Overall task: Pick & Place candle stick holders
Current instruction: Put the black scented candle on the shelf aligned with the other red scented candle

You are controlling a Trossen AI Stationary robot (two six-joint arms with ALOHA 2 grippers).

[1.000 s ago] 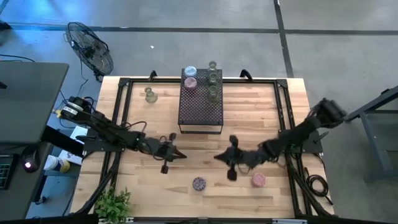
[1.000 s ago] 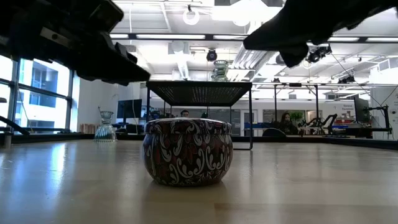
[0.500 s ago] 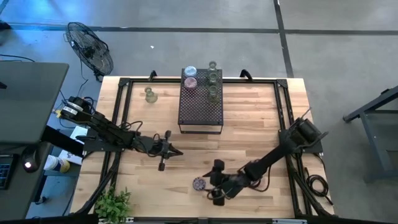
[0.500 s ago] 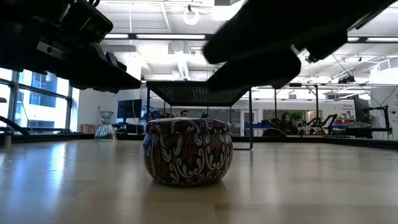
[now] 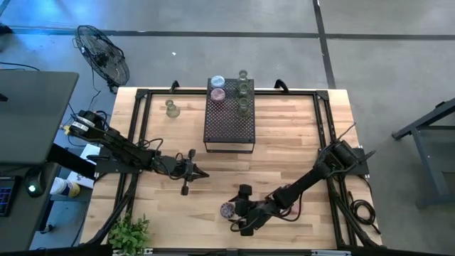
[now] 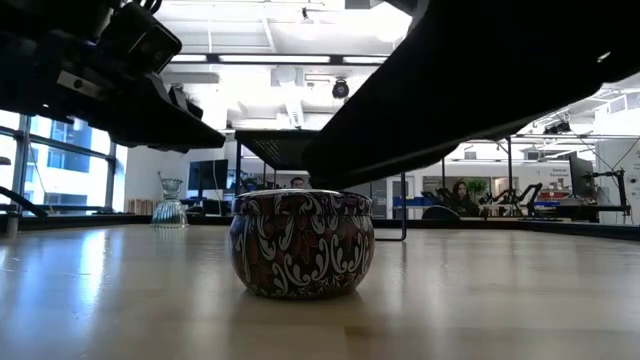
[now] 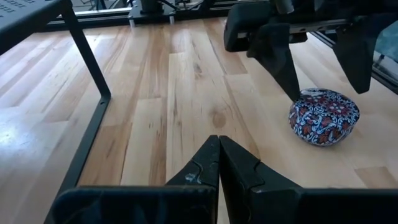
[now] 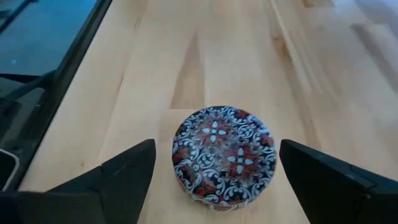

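Several small glass candle stick holders [image 5: 244, 88] stand on the black perforated stand [image 5: 229, 121] at the table's far side. One clear holder [image 5: 170, 108] stands on the table left of the stand. A round patterned tin [image 8: 222, 154] sits near the table's near edge. My right gripper [image 8: 216, 147] is open, one finger on each side of the tin [image 5: 226, 209], with a gap on both sides. My left gripper [image 7: 218, 154] is shut and holds nothing. It hovers left of the table's middle [image 5: 199, 173].
The stand's thin black legs [image 7: 87, 68] rise from the table near my left gripper. A black frame [image 5: 139, 128] runs around the tabletop. A potted plant [image 5: 129, 232] stands at the near left corner. Bare wood lies between the stand and the tin.
My right gripper has swung from the table's middle toward the near edge and somewhat left, coming down over the patterned tin. It has opened on the way and now straddles the tin. The tin has stayed in place.
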